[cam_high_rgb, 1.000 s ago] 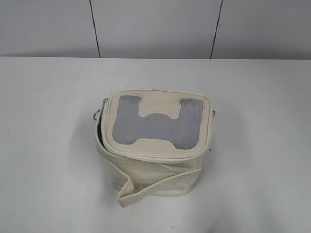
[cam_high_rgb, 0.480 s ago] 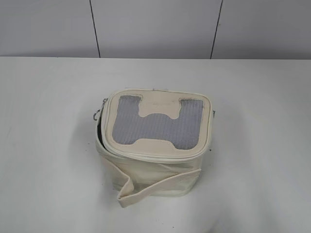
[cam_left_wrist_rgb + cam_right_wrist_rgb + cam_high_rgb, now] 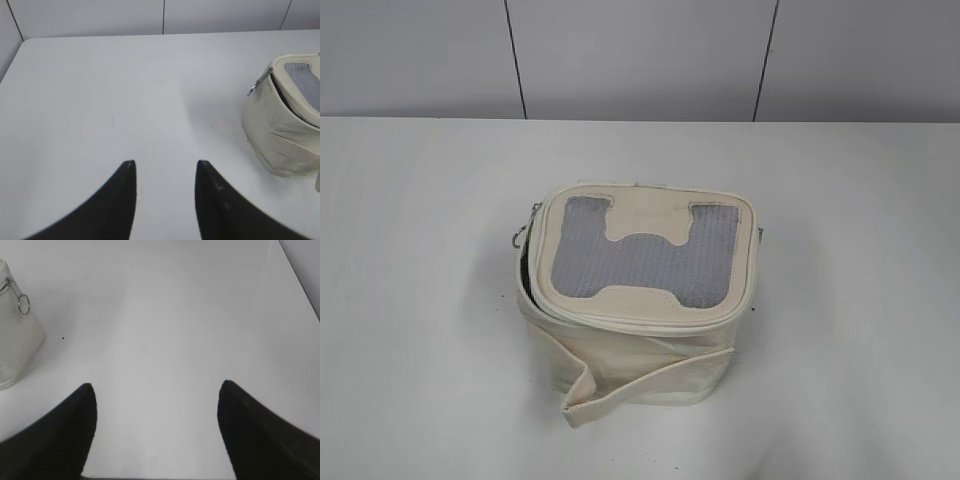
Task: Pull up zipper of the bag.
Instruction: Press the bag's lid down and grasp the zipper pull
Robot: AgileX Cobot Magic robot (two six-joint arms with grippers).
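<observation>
Where lid gapes: bag's (image 3: 640,300) left edge.

White table (image 3: 420,300) before grey panelled wall (image 3: 640,55).

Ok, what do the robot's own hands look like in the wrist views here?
Little shows: each view catches two matte black fingers, broad at the base and curving to narrow tips. Left hand; right hand. No cables, markings or arm links are visible, and the exterior view shows no arm.

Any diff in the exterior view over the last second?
No visible change. The bag sits in the same spot on the table, lid gaping at its left edge, strap loose in front. Neither gripper has entered the exterior view; nothing was taken hold of or let go.
</observation>
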